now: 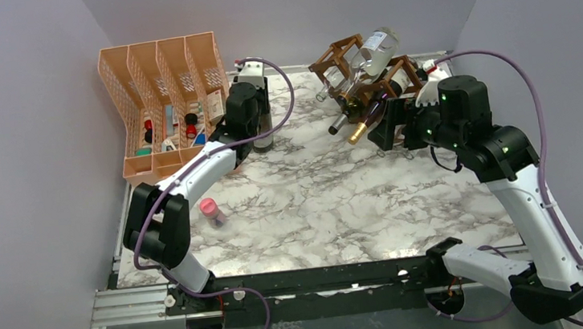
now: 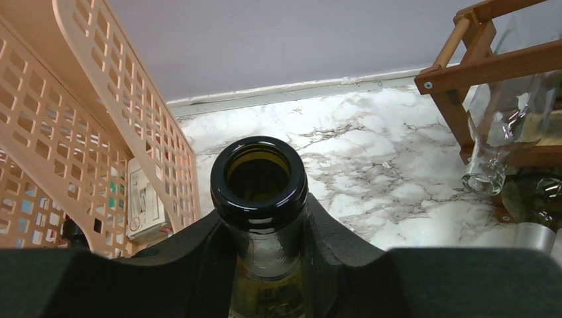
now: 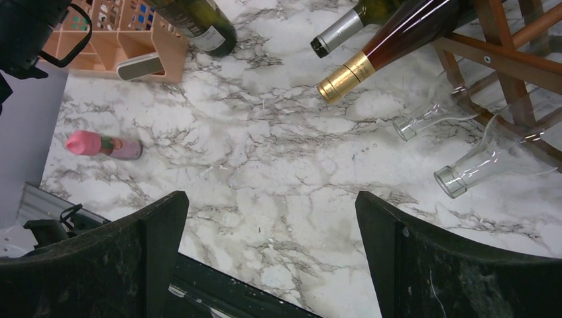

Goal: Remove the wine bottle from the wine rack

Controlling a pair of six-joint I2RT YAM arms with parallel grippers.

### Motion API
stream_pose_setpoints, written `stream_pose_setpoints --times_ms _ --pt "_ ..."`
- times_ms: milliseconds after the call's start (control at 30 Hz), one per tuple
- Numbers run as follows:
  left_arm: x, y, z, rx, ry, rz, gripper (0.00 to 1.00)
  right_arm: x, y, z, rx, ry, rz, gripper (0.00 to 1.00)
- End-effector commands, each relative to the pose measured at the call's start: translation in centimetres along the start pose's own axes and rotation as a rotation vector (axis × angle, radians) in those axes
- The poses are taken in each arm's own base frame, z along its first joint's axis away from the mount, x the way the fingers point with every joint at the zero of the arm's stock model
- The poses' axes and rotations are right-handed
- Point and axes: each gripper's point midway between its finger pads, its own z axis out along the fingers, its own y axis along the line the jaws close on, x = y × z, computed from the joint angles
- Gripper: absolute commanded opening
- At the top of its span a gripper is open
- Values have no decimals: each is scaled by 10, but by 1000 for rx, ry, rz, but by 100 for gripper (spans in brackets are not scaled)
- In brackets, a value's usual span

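While my left end effector [image 2: 260, 228] clamps the wine bottle [image 2: 259, 175] by the neck, my right end effector [image 3: 268, 209] gapes empty near the wine rack [image 3: 510, 63].

You have open room across the middle and near side of the white marble tabletop [image 1: 340, 200]; only a small pink bottle [image 1: 212, 210] lies there, near left. Far left, the peach plastic mesh organizer [image 1: 158, 72] walls the corner, with the dark green glass wine bottle [image 2: 258, 211] upright just beside it. Far right stands the dark brown wooden lattice rack [image 2: 490, 66], its gold-foiled bottle neck [image 3: 344, 79] and clear glass necks [image 3: 454, 179] jutting toward the centre.
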Motion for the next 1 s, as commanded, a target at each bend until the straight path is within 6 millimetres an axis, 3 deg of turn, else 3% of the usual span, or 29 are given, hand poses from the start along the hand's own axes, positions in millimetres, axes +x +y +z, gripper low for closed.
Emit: stream_pose_setpoints --times_ms 0,133,367,533,767,967 --pt "-22 4 -1 -20 -58 -25 46 1 -4 4 15 5 -11 100" --pt "-20 2 -5 -4 -35 -17 72 4 -4 5 8 3 -6 100" --pt "-27 5 -16 1 -30 -19 99 8 -6 3 17 12 -14 100" --pt "-48 4 -36 43 -46 -13 99 8 -15 0 63 6 -30 100" --pt "-70 7 -92 128 -73 -78 99 5 -21 6 98 9 -36 100" --pt "-93 -30 -152 443 -249 -131 99 -4 -27 18 143 3 -35 100"
